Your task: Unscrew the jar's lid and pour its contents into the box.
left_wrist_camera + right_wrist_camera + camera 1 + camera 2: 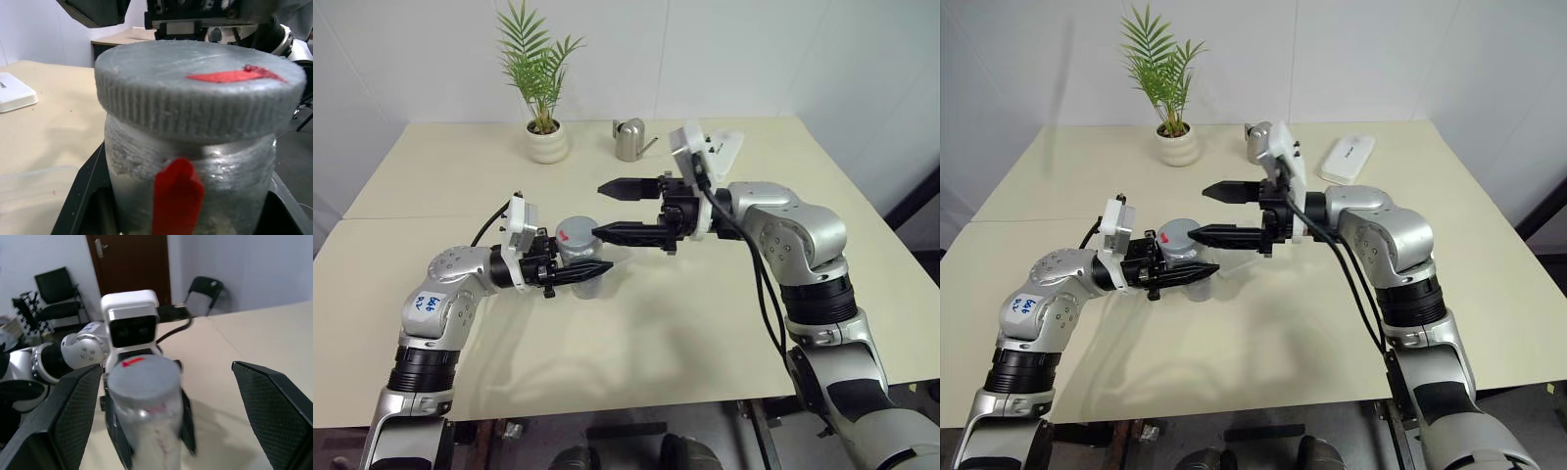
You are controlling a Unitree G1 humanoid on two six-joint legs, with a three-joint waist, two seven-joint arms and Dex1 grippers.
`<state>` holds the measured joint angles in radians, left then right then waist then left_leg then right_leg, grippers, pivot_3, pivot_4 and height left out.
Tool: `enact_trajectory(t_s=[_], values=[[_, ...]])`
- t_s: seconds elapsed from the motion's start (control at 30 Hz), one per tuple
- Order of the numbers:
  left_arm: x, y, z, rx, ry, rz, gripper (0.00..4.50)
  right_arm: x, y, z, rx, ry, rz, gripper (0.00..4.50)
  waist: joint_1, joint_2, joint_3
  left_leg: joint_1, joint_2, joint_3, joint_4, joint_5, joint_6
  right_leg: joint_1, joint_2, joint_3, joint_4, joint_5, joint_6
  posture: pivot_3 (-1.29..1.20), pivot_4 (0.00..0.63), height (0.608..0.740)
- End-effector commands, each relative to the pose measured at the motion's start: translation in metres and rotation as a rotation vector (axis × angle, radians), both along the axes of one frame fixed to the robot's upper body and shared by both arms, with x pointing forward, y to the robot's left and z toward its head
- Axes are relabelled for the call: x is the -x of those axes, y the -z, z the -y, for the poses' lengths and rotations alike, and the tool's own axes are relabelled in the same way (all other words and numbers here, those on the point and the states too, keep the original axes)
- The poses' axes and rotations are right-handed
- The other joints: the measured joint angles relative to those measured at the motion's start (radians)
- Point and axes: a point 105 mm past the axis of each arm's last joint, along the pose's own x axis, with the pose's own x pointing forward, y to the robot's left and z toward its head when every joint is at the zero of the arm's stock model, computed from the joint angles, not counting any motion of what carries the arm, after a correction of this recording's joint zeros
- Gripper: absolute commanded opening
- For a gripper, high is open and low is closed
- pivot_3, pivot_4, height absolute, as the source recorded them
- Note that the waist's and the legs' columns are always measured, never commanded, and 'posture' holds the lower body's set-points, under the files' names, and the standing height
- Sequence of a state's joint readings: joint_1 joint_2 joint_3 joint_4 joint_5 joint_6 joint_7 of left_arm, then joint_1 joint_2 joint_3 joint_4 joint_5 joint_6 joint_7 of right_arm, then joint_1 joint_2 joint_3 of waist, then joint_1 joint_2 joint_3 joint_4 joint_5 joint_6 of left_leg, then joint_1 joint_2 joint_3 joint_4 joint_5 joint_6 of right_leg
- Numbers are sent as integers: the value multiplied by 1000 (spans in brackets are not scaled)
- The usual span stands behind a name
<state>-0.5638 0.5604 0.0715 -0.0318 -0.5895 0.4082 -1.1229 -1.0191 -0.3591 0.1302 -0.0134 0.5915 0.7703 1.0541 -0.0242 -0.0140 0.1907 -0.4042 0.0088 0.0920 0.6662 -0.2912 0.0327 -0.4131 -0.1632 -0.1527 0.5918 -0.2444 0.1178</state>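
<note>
My left tool (579,271) is clamped on the jar (581,269), holding it upright above the bench (705,323) with the grey lid (198,93) screwed on. My right tool (612,209) is spread wide, pointing level across at the lid, its fingers (73,416) still short of it.

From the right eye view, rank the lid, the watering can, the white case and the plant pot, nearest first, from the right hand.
1. The lid: just beside the open right hand, on the jar.
2. The watering can: behind the hand, mid-table.
3. The plant pot: back left.
4. The white case: back right.
</note>
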Motion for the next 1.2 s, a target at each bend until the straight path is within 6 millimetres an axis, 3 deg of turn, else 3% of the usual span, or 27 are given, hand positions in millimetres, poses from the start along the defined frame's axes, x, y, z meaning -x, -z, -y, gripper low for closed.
enact_trajectory(t_s=[0.03, 0.43, 0.57, 0.67, 0.87, 1.0, 1.07, 1.2], values=[[5, -8, 3, 5, 21, 38, 2103, 11, -9, -11, 10, -27, 50, 4444, 0, 0, 0, 0, 0, 0, 0, 0, 0, 0, 0, 0, 0, 0, 0, 0, 150, 740], [6, -8, 4, 7, 22, 37, 2103, 6, -1, -19, 16, 1, 56, 4444, -2, 0, 0, 0, 0, 0, 0, 0, 0, 0, 0, 0, 0, 0, 0, 0, 150, 740], [6, -8, 3, 6, 21, 39, 2103, 7, -1, -20, 4, -9, 52, 3669, -2, 0, 0, 0, 0, 0, 0, 0, 0, 0, 0, 0, 0, 0, 0, 0, 150, 740], [6, -9, 3, 6, 21, 41, 2103, 7, 0, -20, 0, -14, 51, 2625, -2, 0, 0, 0, 0, 0, 0, 0, 0, 0, 0, 0, 0, 0, 0, 0, 150, 740], [6, -10, 2, 6, 16, 43, 2103, 5, -11, -18, -81, -11, -8, 2519, -2, 0, 0, 0, 0, 0, 0, 0, 0, 0, 0, 0, 0, 0, 0, 0, 150, 740], [6, -9, 1, 6, 11, 42, 2103, 7, -43, -4, -266, -45, -149, 2519, -2, 0, 0, 0, 0, 0, 0, 0, 0, 0, 0, 0, 0, 0, 0, 0, 150, 740], [7, -9, 1, 7, 8, 42, 2103, 5, -49, 6, -301, -30, -159, 2519, 0, 0, 0, 0, 0, 0, 0, 0, 0, 0, 0, 0, 0, 0, 0, 0, 150, 740], [6, -9, -3, 9, -11, 41, 2103, -15, -28, 40, -248, 173, -47, 2519, 4, 0, 0, 0, -1, 0, -1, 0, 0, 0, 0, 0, -1, 0, 0, 0, 150, 740]])
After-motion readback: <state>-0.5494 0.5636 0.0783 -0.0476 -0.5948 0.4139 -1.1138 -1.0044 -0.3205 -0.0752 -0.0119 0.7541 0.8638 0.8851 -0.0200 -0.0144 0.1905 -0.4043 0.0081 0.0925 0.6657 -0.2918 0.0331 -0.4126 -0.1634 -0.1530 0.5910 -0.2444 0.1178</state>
